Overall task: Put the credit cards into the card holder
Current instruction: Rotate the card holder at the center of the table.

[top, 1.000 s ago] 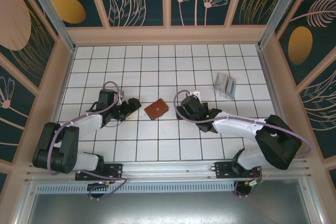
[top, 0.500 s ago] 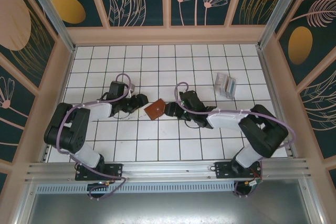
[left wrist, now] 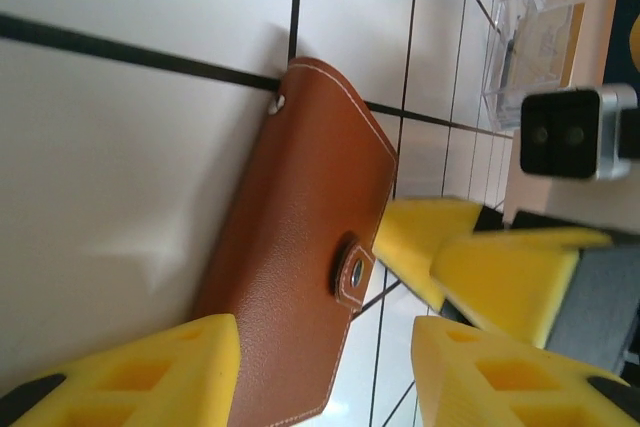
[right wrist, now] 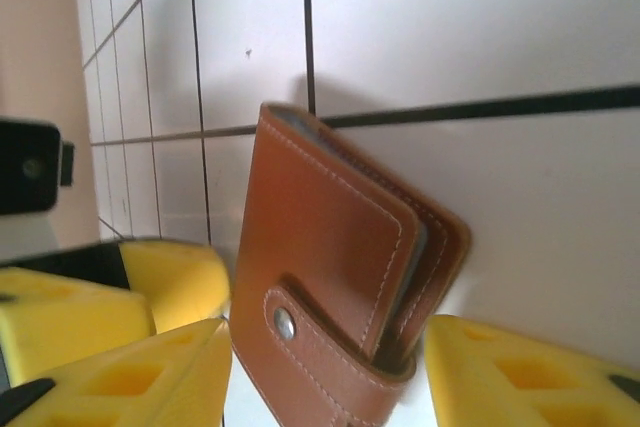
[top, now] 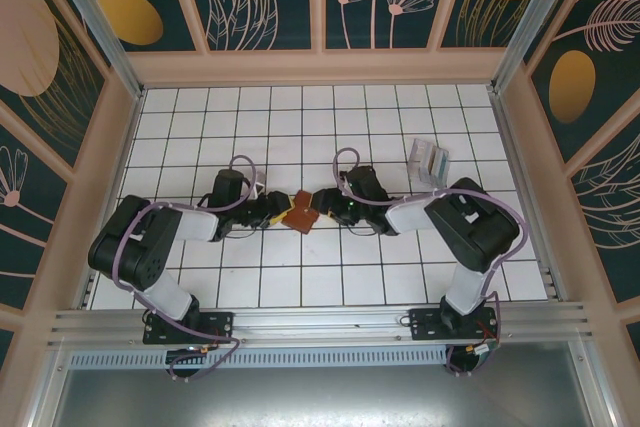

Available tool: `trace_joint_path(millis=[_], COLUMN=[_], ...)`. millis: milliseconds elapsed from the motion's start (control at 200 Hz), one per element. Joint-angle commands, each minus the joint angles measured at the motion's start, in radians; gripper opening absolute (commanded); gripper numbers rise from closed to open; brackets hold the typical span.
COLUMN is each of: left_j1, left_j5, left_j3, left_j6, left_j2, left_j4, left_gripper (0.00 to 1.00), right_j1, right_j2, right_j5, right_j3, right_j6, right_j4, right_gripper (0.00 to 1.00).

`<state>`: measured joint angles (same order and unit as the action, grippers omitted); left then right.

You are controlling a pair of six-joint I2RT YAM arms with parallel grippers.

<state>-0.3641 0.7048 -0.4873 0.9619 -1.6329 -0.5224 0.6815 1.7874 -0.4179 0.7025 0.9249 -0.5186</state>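
Card holder (top: 299,213) lies snapped shut, straddled by my left gripper (top: 277,212) and right gripper (top: 322,204), both part-open and unclamped; next I'd pinch and unsnap it.

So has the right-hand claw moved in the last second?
Yes. The right gripper has slid left, away from the clear packet that stays put, and now reaches the brown wallet.
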Motion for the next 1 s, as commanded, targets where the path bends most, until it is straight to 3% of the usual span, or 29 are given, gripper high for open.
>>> trace_joint_path(millis=[0,180,315,420,541,656,776,876,996], left_j1=[-0.025,-0.063,-0.066,-0.067,-0.065,-0.067,-0.067,-0.067,-0.067], left_j5=[0.018,0.021,-0.087,-0.219,-0.266,-0.396,-0.350,-0.252,-0.213], left_j3=[0.031,0.014,-0.062,-0.098,-0.127,-0.161,-0.185,-0.195,-0.220], left_j6=[0.049,0.044,-0.065,-0.140,-0.167,-0.224,-0.246,-0.232,-0.226], left_j2=[0.020,0.007,-0.024,-0.006,-0.003,0.019,-0.005,-0.050,-0.113], left_j4=[-0.042,-0.017,0.191,0.313,0.358,0.452,0.445,0.378,0.358], left_gripper=[0.49,0.49,0.45,0.55,0.57,0.61,0.63,0.57,0.33], right_j1=[-0.032,-0.042,-0.045,-0.059,-0.071,-0.073,-0.074,-0.072,-0.067], right_j2=[0.040,0.077,0.103,0.110,0.109,0.123,0.145,0.166,0.182], right_j5=[-0.034,-0.059,-0.095,-0.114,-0.114,-0.131,-0.139,-0.161,-0.168], right_j3=[0.021,0.055,0.094,0.122,0.120,0.123,0.130,0.146,0.161], right_j6=[0.006,-0.009,-0.044,-0.079,-0.106,-0.109,-0.112,-0.103,-0.103], right_j4=[-0.086,-0.116,-0.098,-0.055,-0.034,-0.038,-0.038,-0.049,-0.050], right_gripper=[0.52,0.48,0.42,0.39,0.38,0.36,0.36,0.35,0.34])
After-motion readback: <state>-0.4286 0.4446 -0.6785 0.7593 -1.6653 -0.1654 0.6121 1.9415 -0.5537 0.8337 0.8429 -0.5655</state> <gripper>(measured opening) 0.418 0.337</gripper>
